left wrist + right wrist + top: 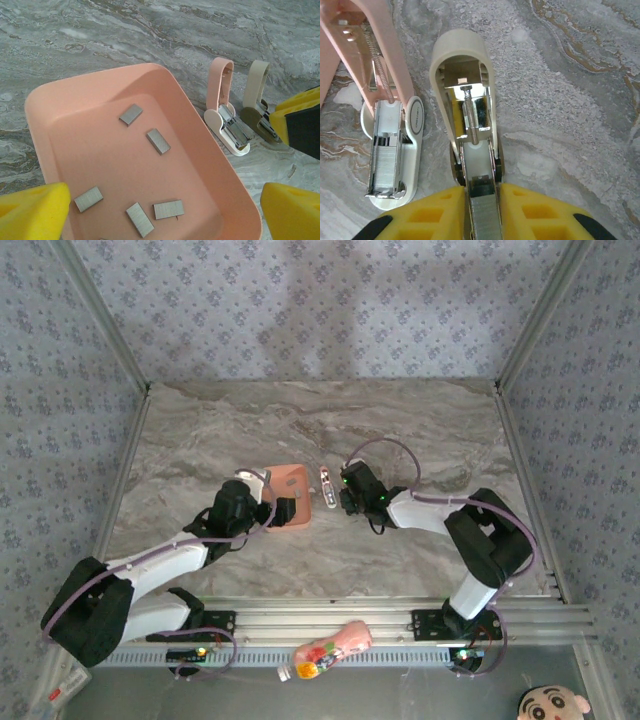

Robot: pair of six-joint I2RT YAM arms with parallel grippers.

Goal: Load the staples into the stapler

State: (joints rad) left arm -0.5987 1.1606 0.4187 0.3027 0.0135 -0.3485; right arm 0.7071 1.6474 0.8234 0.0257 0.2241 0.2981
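The stapler (pixel 390 150) lies opened on the table (pixel 570 100) at 10 o'clock from my right hand (pixel 482 210), just beside a beige stapler (pixel 465 75). My right hand straddles the beige stapler's magazine with its fingers set narrow; I cannot tell whether they clamp it. My left hand (pixel 162 212) is spread wide, holding nothing, above the tray (pixel 75 100). The staples (pixel 158 141) lie loose inside it, with the stapler at 1 o'clock.

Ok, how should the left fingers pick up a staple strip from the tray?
Take the staple strip nearest the tray's middle, straight from above, left fingers on its two long edges. It lies flat, apart from walls and other strips, so a top-down pinch probably suits best.
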